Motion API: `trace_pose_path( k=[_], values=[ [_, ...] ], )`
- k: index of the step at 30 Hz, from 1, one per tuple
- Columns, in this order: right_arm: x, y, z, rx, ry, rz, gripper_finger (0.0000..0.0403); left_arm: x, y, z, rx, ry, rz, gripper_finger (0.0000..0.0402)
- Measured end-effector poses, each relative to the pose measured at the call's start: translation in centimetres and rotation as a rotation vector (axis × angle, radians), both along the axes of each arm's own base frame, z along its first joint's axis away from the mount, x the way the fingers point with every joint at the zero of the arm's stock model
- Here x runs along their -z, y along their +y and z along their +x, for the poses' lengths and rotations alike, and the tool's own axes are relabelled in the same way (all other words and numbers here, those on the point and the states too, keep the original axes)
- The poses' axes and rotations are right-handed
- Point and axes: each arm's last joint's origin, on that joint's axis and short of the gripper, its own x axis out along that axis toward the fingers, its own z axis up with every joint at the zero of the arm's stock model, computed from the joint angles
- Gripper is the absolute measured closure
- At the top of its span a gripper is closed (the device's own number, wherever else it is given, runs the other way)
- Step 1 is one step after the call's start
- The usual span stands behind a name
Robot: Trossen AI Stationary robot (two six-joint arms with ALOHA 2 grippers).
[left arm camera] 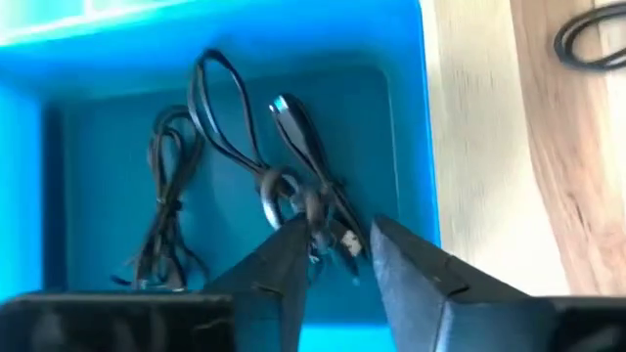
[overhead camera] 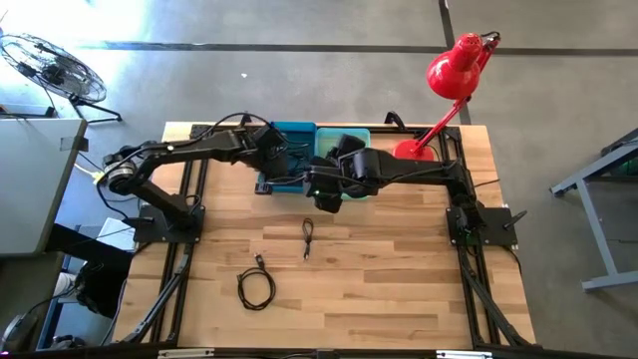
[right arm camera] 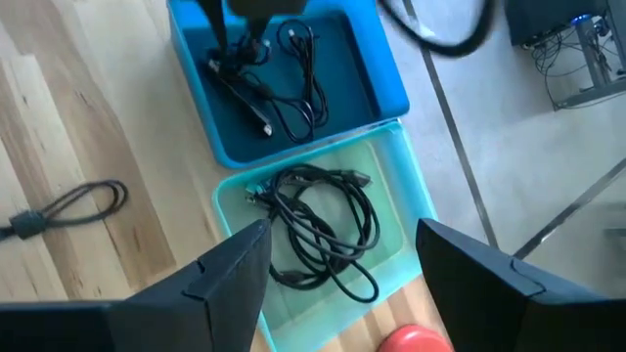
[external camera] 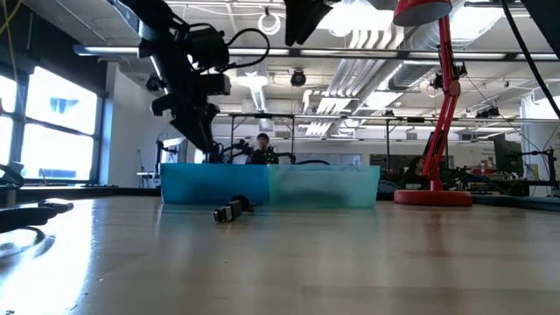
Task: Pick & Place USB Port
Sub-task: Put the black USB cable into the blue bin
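**Left gripper down in the blue bin, cable at its tips**

High view: The left gripper (overhead camera: 282,160) was reached over the blue bin (overhead camera: 295,131), and the right gripper (overhead camera: 321,189) was held above the near edge of the green bin (overhead camera: 359,137). Two cables were left on the table (overhead camera: 379,269): a short one (overhead camera: 308,239) at 6 o'clock from the bins and a coiled one (overhead camera: 256,286) at about 7 o'clock, well apart from both grippers.

Low view: The left gripper (external camera: 203,131) was lowered into the blue bin (external camera: 214,185), presumably to work on its contents. One cable end (external camera: 232,210) lay on the table just in front of the bin wall.

Left wrist view: The fingers (left arm camera: 279,279) were set narrowly apart, with a USB cable (left arm camera: 308,181) bunched right at their tips, at 12 o'clock. Whether it was pinched could not be told. A second bundle (left arm camera: 166,196) lay at 10 o'clock.

Right wrist view: The right gripper (right arm camera: 377,264) was spread wide and empty, hovering over the green bin (right arm camera: 416,196), whose black cable (right arm camera: 323,225) lay directly beneath, at 11 o'clock; a wait over its own bin was judged likely.
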Motion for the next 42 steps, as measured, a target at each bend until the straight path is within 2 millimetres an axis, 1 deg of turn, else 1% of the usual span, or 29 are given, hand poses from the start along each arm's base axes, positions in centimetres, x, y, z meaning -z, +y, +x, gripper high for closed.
trace_pose_path(
  k=[4, 8, 11, 14, 16, 18, 20, 23, 26, 28, 30, 31, 33, 35, 37, 40, 42],
  values=[
    [0.1, 0.0, -0.3, -0.001, 0.032, -0.001, 0.0155, -2.1, 0.3, 0.4, -0.008, -0.004, 0.019, 0.0263],
    [0.2, 0.1, -0.6, -0.002, 0.072, -0.003, 0.0155, -4.1, 0.3, 0.3, -0.026, 0.047, 0.032, 0.0245],
    [0.3, 0.1, -0.8, 0.009, 0.088, 0.003, 0.0155, -5.4, 0.5, 0.2, -0.052, 0.080, 0.079, 0.0238],
    [0.4, 0.5, -1.0, -0.015, 0.098, 0.035, 0.0155, -6.7, 0.5, 0.0, -0.057, 0.114, 0.111, 0.0236],
    [0.4, 0.9, -1.3, -0.035, 0.111, 0.044, 0.0155, -7.5, 0.4, -0.2, -0.057, 0.124, 0.094, 0.0236],
    [0.5, 1.3, -1.8, -0.047, 0.128, 0.040, 0.0155, -8.1, -0.1, -0.6, -0.028, 0.148, 0.032, 0.0236],
    [0.7, 1.6, -2.5, -0.044, 0.144, 0.021, 0.0155, -8.7, -0.8, -1.0, 0.020, 0.166, -0.057, 0.0236],
    [0.5, 1.7, -4.3, -0.003, 0.141, -0.037, 0.0155, -9.0, -2.0, -1.7, 0.117, 0.178, -0.222, 0.0236],
    [0.3, 1.6, -6.6, 0.060, 0.101, -0.061, 0.0155, -9.3, -3.3, -1.1, 0.203, 0.110, -0.315, 0.0236],
    [0.2, 1.6, -8.1, 0.104, 0.046, -0.048, 0.0155, -9.5, -4.4, -0.4, 0.271, 0.070, -0.331, 0.0236],
    [-0.1, 1.7, -9.8, 0.145, -0.022, -0.023, 0.0155, -9.6, -5.9, 0.5, 0.373, 0.036, -0.278, 0.0236],
    [-0.2, 1.7, -10.6, 0.163, -0.064, -0.006, 0.0155, -9.6, -6.8, 1.0, 0.441, 0.034, -0.219, 0.0236],
    [-0.3, 2.0, -12.0, 0.187, -0.152, 0.042, 0.0155, -9.5, -8.9, 1.9, 0.628, 0.049, -0.056, 0.0236],
    [-0.3, 2.3, -13.3, 0.190, -0.234, 0.100, 0.0155, -9.3, -11.0, 2.4, 0.819, 0.098, 0.133, 0.0236],
    [-0.3, 2.7, -14.5, 0.182, -0.315, 0.156, 0.0155, -8.9, -12.9, 2.9, 0.958, 0.136, 0.341, 0.0236],
    [-0.1, 3.1, -15.7, 0.173, -0.452, 0.227, 0.0155, -8.0, -14.5, 3.3, 1.076, 0.212, 0.591, 0.0236],
    [0.1, 3.3, -16.3, 0.166, -0.534, 0.265, 0.0155, -7.4, -15.0, 3.8, 1.165, 0.226, 0.682, 0.0236]
  ],
)
